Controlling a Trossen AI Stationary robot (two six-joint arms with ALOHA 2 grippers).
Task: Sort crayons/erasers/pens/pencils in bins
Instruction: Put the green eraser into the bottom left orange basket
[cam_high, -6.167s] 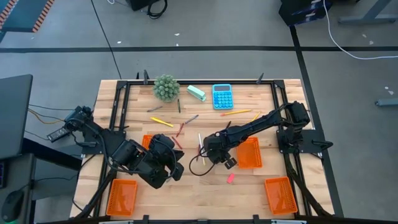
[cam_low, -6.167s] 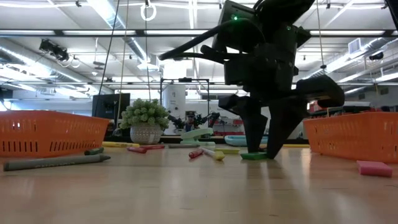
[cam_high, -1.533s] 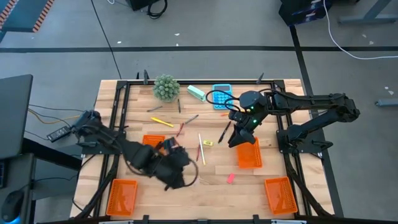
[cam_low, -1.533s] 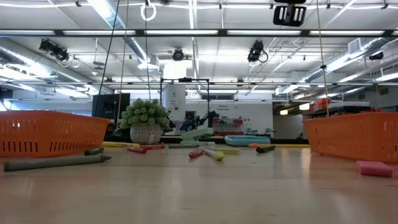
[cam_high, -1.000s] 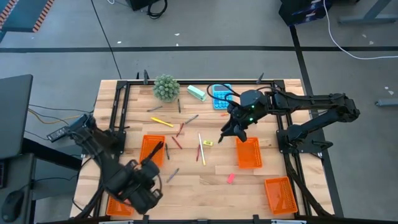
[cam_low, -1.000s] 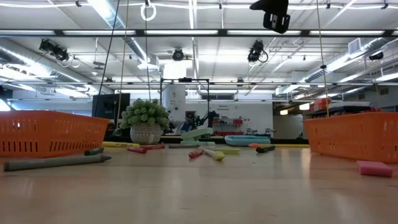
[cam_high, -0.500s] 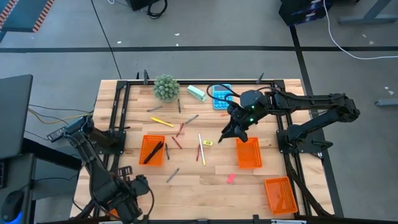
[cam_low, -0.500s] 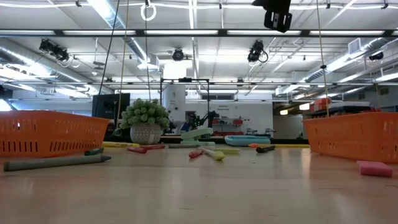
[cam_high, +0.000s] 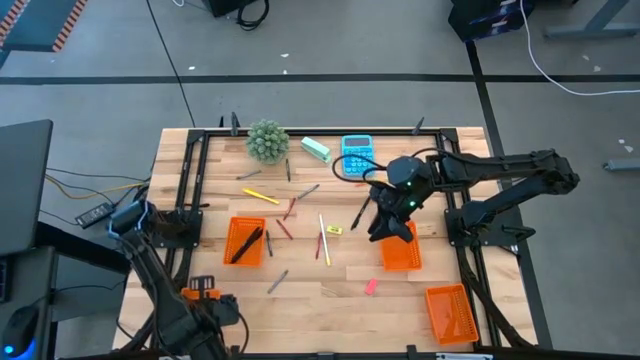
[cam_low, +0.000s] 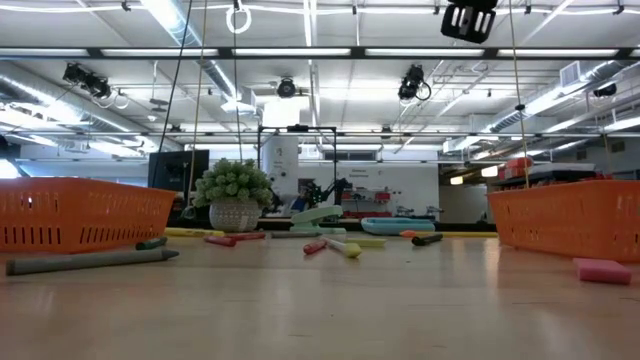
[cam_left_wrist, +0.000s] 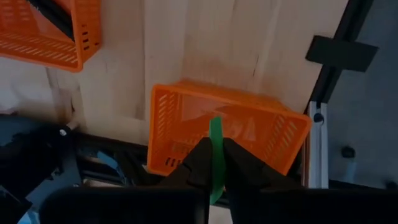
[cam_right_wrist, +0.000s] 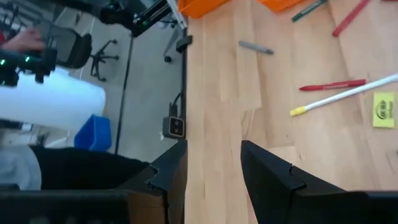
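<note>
Pointing binward: pinched green eraser

Green eraser in tool above bin

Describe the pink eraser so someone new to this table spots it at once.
Start at the orange bin just right of the table's middle in the high view. A little toward the front edge and slightly left of that bin, alone on bare wood, lies the pink eraser. It is the only pink block; the nearest other small block, the yellow eraser, lies farther back.
</note>
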